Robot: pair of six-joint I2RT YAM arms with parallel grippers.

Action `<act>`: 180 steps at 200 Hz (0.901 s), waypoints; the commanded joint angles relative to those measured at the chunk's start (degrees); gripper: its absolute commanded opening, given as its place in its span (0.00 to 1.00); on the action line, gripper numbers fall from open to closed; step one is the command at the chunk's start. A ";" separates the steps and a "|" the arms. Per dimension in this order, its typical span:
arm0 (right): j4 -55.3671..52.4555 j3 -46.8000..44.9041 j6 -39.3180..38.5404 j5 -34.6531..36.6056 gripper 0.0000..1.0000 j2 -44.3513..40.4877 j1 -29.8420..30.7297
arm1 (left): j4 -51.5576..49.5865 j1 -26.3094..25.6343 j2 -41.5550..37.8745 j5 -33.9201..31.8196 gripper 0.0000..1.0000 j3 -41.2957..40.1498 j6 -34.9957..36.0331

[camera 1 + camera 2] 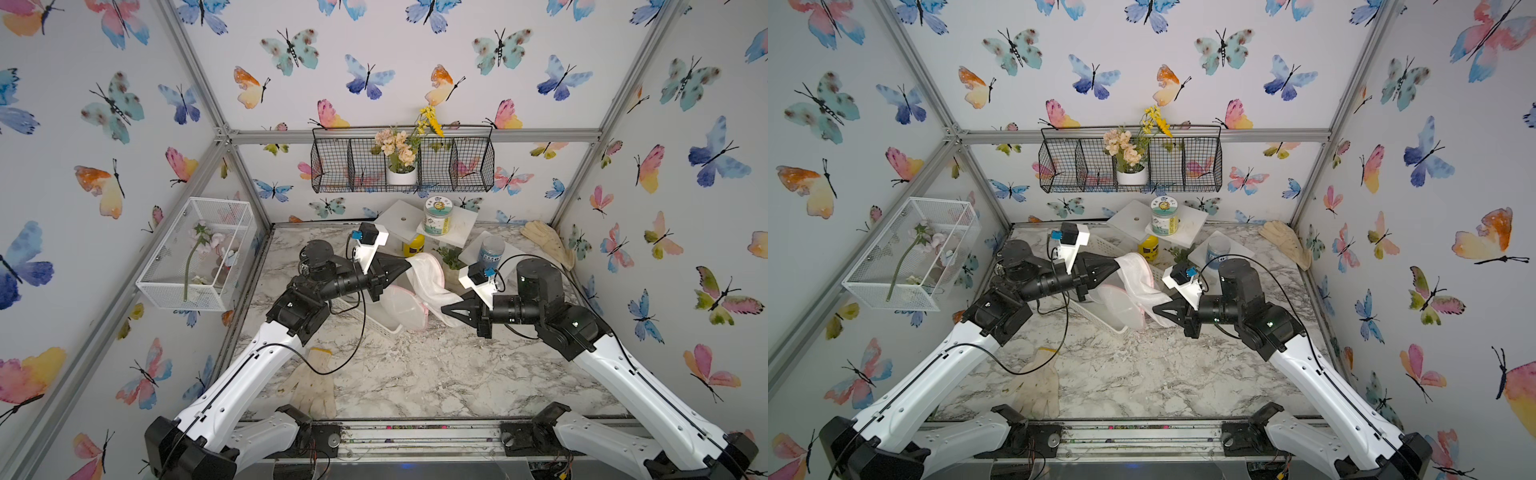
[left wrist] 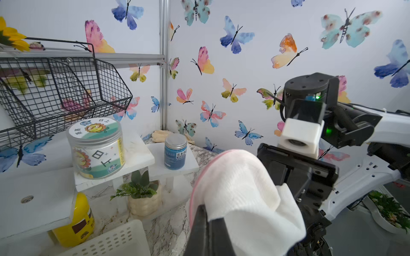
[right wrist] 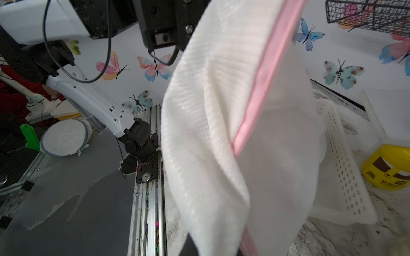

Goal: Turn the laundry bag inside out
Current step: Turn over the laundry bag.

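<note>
The laundry bag (image 1: 430, 282) is white mesh with a pink trim. It hangs above the marble table between my two grippers in both top views (image 1: 1138, 286). My left gripper (image 1: 409, 262) is shut on its upper edge, with the fabric draped over the black fingertips in the left wrist view (image 2: 203, 208). My right gripper (image 1: 444, 308) is shut on the bag's lower end. In the right wrist view the bag (image 3: 210, 133) fills the middle and hides most of that gripper's fingers. A rounded, smoother part of the bag (image 1: 405, 307) droops toward the table.
A white perforated basket (image 1: 388, 328) lies under the bag. A yellow bottle (image 1: 413, 246), a small potted plant (image 1: 451, 257), two jars on white stands (image 1: 437, 216) and a glove (image 1: 548, 243) crowd the back. Another glove (image 1: 313, 386) lies at front left.
</note>
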 commanded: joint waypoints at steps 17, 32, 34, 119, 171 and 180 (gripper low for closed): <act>-5.79 4.25 -4.10 -11.13 0.03 1.90 0.11 | -4.11 0.04 8.10 -4.13 0.00 4.68 -0.40; -3.22 5.51 -2.72 -13.25 0.03 1.97 0.11 | -7.04 0.11 11.19 -4.25 0.00 5.59 0.30; -2.76 5.63 -2.47 -13.35 0.03 1.97 0.11 | -7.43 0.09 11.63 -4.15 0.00 5.68 0.34; 4.31 3.62 0.19 8.47 0.02 -2.93 0.11 | -14.98 0.20 6.58 -2.35 0.21 -3.38 3.30; 2.56 2.33 2.41 7.89 0.02 -2.23 0.11 | -14.38 0.20 -3.46 -5.57 0.48 -6.27 10.68; 1.84 2.48 2.17 8.06 0.02 -2.12 0.11 | -14.96 0.16 -4.98 -5.79 0.48 -6.32 13.34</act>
